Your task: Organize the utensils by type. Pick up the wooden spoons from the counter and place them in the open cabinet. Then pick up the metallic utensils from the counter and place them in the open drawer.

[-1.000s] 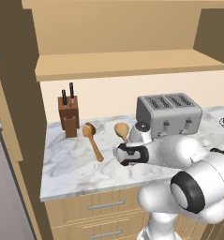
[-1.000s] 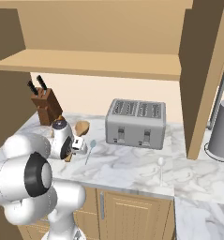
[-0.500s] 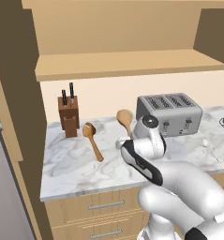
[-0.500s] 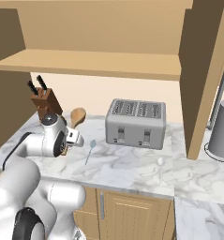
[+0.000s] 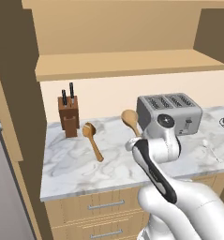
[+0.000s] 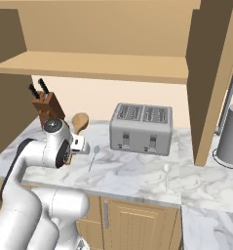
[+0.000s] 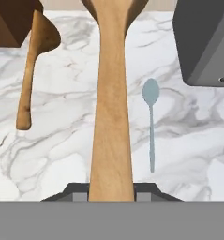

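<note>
Jaws clenched on light-brown wooden spoon (image 7: 111,117) by its handle, lifted clear of marbled counter (image 7: 179,140) for cabinet placement.

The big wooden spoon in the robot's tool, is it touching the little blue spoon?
Apart. In the hand view, the held wooden spoon runs up the middle, and a strip of bare marble counter shows between it and the bluish spoon to its right.
</note>
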Controlling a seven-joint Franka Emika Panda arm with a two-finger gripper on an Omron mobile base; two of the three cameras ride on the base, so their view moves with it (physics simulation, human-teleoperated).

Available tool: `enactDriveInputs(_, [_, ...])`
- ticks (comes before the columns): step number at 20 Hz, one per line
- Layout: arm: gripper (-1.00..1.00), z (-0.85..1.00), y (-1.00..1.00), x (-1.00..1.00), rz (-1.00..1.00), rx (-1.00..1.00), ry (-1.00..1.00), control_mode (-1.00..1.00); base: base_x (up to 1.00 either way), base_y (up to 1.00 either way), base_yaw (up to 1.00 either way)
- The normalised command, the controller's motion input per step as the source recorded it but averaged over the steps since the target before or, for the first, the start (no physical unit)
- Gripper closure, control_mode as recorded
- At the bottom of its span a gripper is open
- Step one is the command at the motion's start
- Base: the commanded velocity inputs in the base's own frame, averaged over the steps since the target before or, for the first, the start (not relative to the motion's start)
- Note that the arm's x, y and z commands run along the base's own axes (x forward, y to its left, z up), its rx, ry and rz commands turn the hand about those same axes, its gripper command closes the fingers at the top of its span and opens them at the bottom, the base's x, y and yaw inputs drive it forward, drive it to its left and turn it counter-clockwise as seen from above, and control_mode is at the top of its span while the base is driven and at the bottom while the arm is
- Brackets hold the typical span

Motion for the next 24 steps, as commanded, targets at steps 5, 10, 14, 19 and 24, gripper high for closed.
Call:
enactDriveInputs(5, [1.00,0.18,-0.14,-0.50,0.34,-0.10,-0.24,-1.00,0.00,0.00,0.00])
enactDriveInputs(10, [1.00,0.32,-0.03,-0.22,0.31,-0.15,-0.24,-1.00,0.00,0.00,0.00])
enactDriveInputs(14, [1.00,0.47,-0.04,-0.26,0.26,-0.17,-0.01,-1.00,0.00,0.00,0.00])
enactDriveInputs(19, [1.00,0.36,-0.14,-0.35,0.21,-0.18,-0.01,-1.00,0.00,0.00,0.00])
enactDriveInputs(24, [1.00,0.40,-0.26,-0.21,0.03,-0.16,0.00,-1.00,0.00,0.00,0.00])
